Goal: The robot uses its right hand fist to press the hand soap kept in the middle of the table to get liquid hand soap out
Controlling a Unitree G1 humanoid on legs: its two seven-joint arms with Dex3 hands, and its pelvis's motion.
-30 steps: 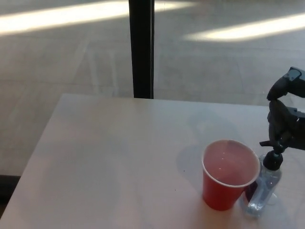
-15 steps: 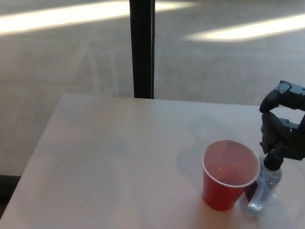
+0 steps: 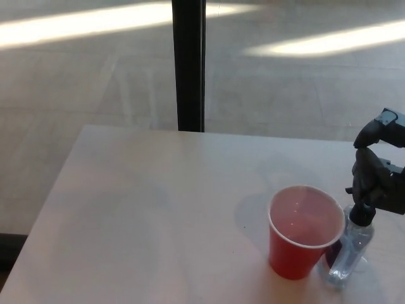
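Observation:
A clear hand soap bottle (image 3: 349, 251) with a black pump top stands near the table's front right, just right of a red plastic cup (image 3: 302, 232). My right hand (image 3: 378, 171) comes in from the right edge with its black fingers curled into a fist. It sits directly over the pump and touches its top. The nozzle points left, toward the cup. The cup is upright and looks empty. My left hand does not show.
The pale table (image 3: 152, 209) ends at its far edge near a dark vertical post (image 3: 188, 63). Beyond lies grey floor with bright light strips. The table's right part runs out of the picture.
My right hand moved left and down over the pump half a second ago, then shifted slightly back to the right. Cup and bottle have stayed in place.

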